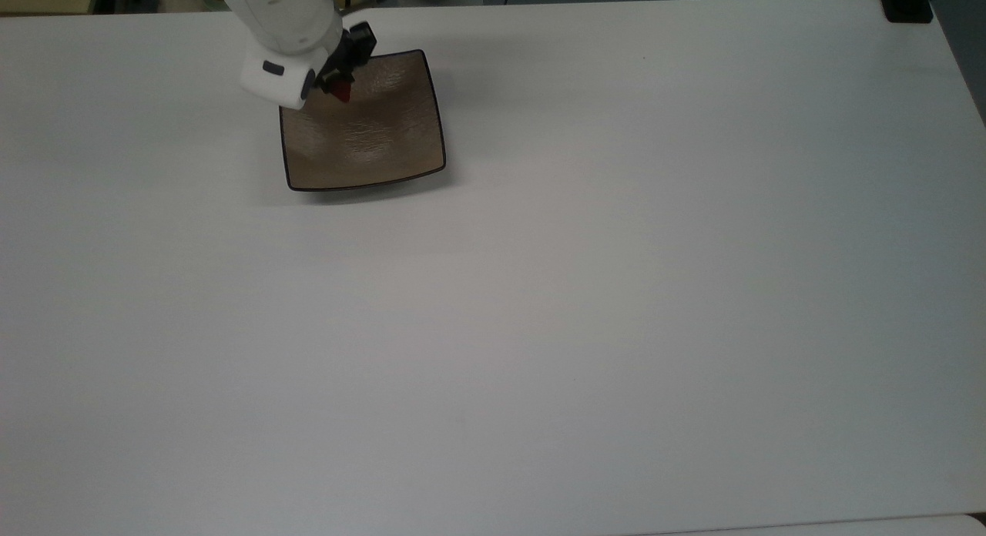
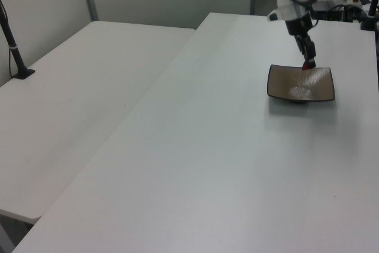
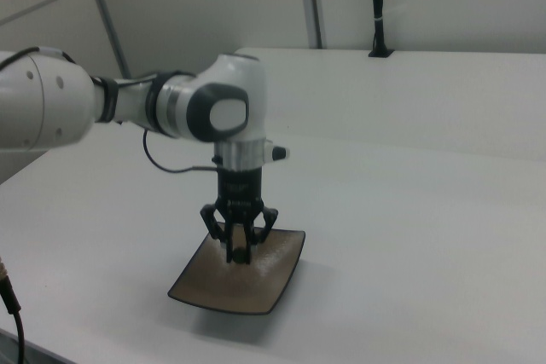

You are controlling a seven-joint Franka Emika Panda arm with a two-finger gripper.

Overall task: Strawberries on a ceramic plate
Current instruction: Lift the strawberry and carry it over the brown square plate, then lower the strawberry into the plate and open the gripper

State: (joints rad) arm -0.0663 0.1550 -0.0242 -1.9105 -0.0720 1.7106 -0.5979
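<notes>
The strawberry (image 1: 341,94) is held clamped between the fingers of the end effector (image 1: 340,88), over the plate (image 1: 377,147). In the top view it is seen above the plate's upper left quarter, near the corner; in the left view (image 2: 307,65) it appears at the plate's (image 2: 296,90) far edge. Whether the fruit touches the glaze cannot be told; in the right view the end effector (image 3: 240,251) is low over the plate (image 3: 269,283), which rests on the desk (image 1: 616,289).

The carrying step is judged to be nearly complete; lowering and release remain.

Handling notes, as judgement:
- The strawberry is likely light and soft. Bruising is to be expected if excess force is applied.
- Hold is best taken across the widest part of the body, not at the tapered tip or the green top.
- The glossy, dished surface is probably slippery. A fruit released near an upturned corner may roll toward the centre, so release from a low height is advised.
- The plate is rigid and brittle; contact by the fingers should be avoided.
</notes>
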